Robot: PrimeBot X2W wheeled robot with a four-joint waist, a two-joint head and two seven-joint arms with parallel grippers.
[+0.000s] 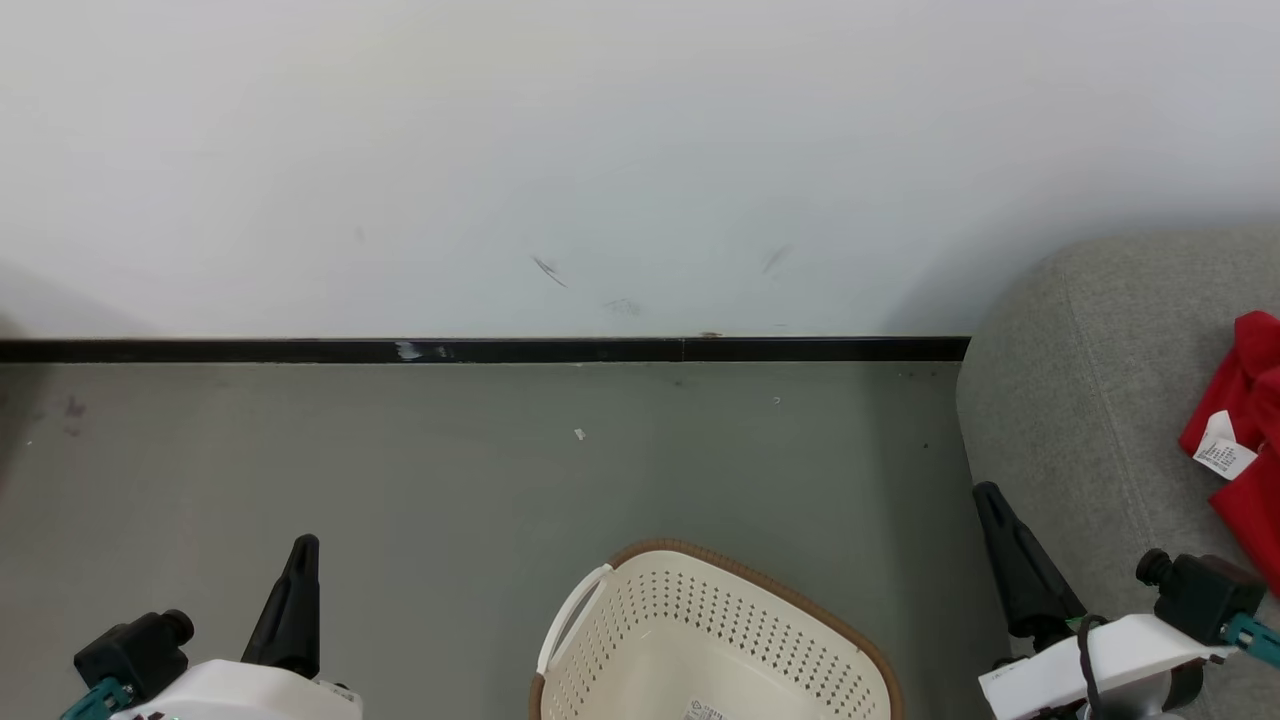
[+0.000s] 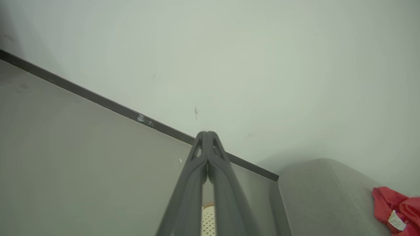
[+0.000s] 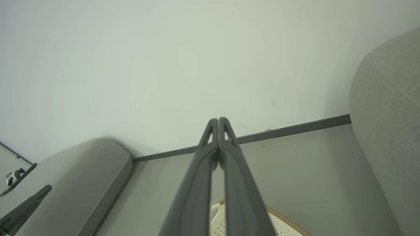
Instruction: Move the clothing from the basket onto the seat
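Observation:
The cream-white basket [image 1: 700,640] with a brown rim stands on the floor at the bottom centre, its bare bottom showing a paper label. The grey seat [image 1: 1090,400] fills the right side. Red clothing [image 1: 1245,420] with a white tag lies on it at the far right edge. My left gripper [image 1: 305,545] is at the lower left, over the floor to the left of the basket, shut on nothing. My right gripper [image 1: 987,492] hangs at the seat's left edge, right of the basket, also shut and empty. The wrist views show each pair of fingertips pressed together: left gripper [image 2: 207,132], right gripper [image 3: 218,119].
A white wall [image 1: 640,150] with a black skirting board [image 1: 500,350] runs behind the grey floor [image 1: 450,470]. In the right wrist view another grey cushioned piece [image 3: 82,173] sits at the left, beyond the basket's rim [image 3: 285,223].

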